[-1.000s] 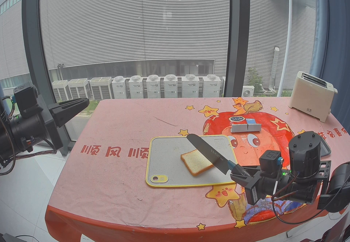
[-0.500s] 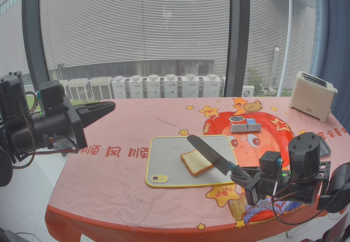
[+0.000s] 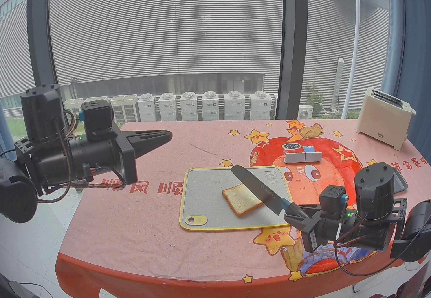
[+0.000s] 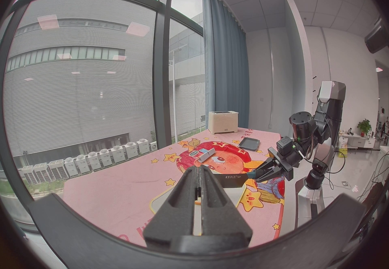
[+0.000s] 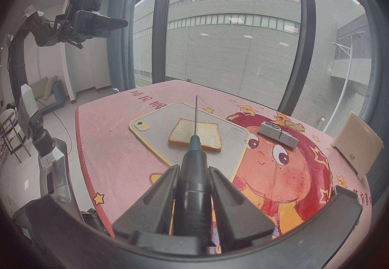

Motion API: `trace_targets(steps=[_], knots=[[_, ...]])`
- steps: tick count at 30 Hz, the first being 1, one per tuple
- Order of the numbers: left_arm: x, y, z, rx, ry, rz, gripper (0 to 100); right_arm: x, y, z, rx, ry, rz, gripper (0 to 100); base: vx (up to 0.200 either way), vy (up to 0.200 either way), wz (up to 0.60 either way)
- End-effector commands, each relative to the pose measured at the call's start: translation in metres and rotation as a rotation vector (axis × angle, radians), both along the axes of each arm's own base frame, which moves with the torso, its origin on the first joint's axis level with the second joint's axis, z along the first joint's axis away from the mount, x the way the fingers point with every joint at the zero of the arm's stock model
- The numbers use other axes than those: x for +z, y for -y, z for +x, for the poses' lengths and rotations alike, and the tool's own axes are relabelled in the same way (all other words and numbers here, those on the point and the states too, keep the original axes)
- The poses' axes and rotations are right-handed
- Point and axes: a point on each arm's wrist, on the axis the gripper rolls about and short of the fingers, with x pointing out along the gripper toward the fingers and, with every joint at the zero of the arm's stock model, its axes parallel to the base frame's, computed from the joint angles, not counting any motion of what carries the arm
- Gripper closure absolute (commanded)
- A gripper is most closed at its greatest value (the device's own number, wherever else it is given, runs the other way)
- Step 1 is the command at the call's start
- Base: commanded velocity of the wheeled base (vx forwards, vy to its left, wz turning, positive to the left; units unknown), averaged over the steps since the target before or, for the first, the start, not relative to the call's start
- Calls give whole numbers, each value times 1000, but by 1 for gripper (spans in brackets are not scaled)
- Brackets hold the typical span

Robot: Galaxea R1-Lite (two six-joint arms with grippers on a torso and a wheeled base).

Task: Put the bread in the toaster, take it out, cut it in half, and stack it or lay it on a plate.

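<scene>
Left fingers [image 3: 150,137] advanced toward table [image 3: 134,222]; knife [image 3: 257,187] over bread [image 3: 239,201].

I see a pink tablecloth [image 3: 148,218] printed with a red cartoon face, yellow stars and red characters. The cutting board [image 3: 204,195] is grey with a yellow rim, and the bread [image 3: 240,200] is pale with a golden-brown crust. The knife [image 3: 258,189] has a dark grey blade, teal collar and black handle. At two o'clock from the board the toaster [image 3: 384,118] is cream. At three o'clock the tray [image 3: 401,182] is dark grey. The left gripper [image 3: 166,135] and right gripper [image 3: 292,215] are black.
</scene>
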Motion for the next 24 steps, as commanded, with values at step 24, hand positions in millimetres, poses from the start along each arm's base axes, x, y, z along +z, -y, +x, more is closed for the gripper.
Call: trace_targets(steps=[24], knots=[[-42,63,68,-49,29,10,100,2,-18,9,-12,-12,39,100,0,0,0]])
